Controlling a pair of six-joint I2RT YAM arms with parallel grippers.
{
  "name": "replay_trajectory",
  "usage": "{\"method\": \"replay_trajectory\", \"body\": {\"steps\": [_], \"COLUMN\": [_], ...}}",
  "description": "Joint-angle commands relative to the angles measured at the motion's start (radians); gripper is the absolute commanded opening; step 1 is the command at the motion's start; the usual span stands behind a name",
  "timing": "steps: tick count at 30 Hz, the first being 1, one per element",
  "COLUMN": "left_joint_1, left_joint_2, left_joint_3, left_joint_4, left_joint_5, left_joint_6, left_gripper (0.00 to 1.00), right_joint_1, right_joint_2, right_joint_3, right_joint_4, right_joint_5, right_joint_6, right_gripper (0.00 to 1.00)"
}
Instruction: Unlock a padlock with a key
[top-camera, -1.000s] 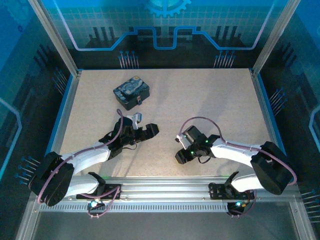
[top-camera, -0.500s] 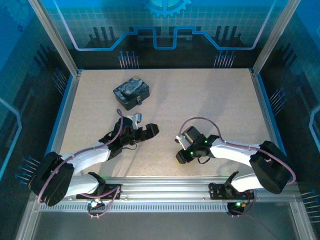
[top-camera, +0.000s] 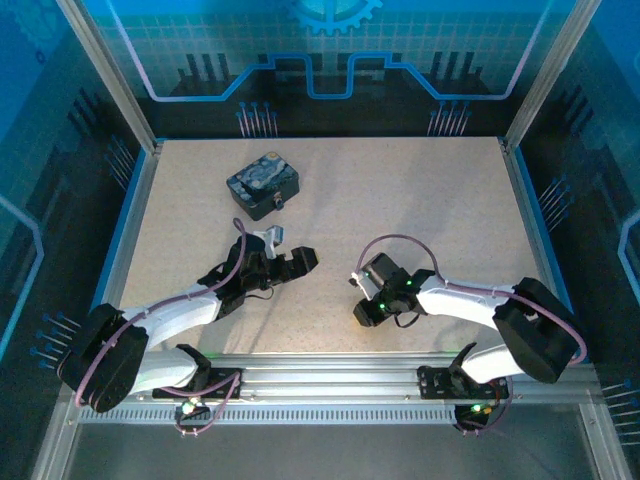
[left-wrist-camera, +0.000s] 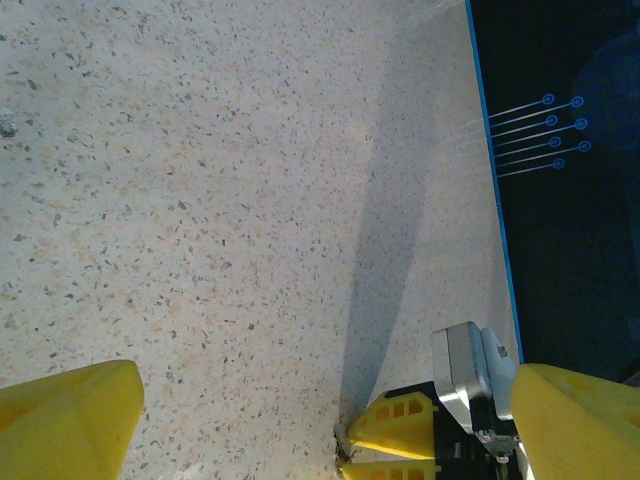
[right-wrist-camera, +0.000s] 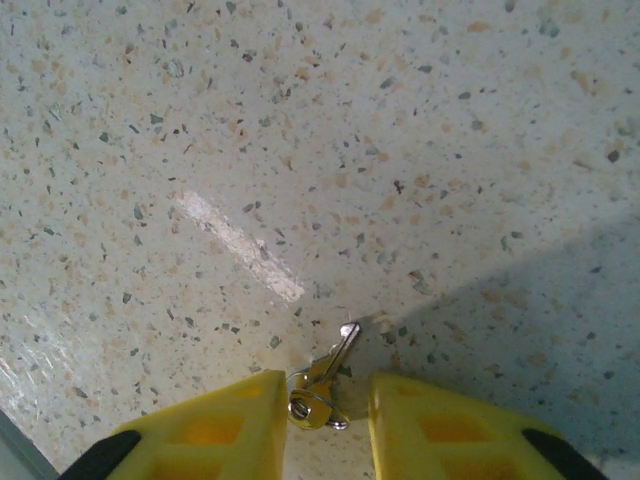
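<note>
**Right jaws flank the key; padlock sits at the tin, far left**

Toward the near edge of the speckled bench, a little right of the middle, the right gripper points down at the surface. Its 2 yellow fingers stand a narrow way apart. The key lies flat on the bench in the gap, its ring end between the fingertips and its blade pointing away from them. The ring is close against 1 finger and some bare bench shows before the other, so the jaws bracket the key without clamping it.

Left of it, about midway between the bench's near and far edges, the left gripper has its jaws spread wide and nothing between them. It faces the right gripper.

Farther off, in the far-left quarter of the bench, stands a dark blue swirl-painted tin. The padlock is a small pale thing at the tin's near side, too small to show its shackle.
</note>
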Motion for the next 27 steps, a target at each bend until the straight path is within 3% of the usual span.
{"method": "replay_trajectory", "body": {"steps": [1,15,22,27], "left_joint_1": [-0.009,-0.007,-0.006,-0.007], "left_joint_2": [0.005,0.000,-0.004,-0.003], "left_joint_3": [0.002,0.011,0.028,0.045], "left_joint_4": [-0.009,-0.023,-0.046,-0.075], "left_joint_5": [-0.014,-0.024,-0.009,0.024], "left_joint_6": [0.011,-0.001,-0.076,-0.228], "left_gripper": [0.96,0.96,0.96,0.96], "right_joint_1": [0.023,0.021,0.013,0.011], "right_joint_2": [0.020,-0.053,-0.083,-0.104], "right_joint_3": [0.013,0.002,0.006,0.027], "right_joint_4": [-0.004,-0.032,-0.004,0.008], "right_joint_5": [-0.030,0.025,0.024,0.022], "right_joint_6": [0.011,0.013,0.019,0.034], "right_gripper": [0.25,0.03,0.00,0.00]}}
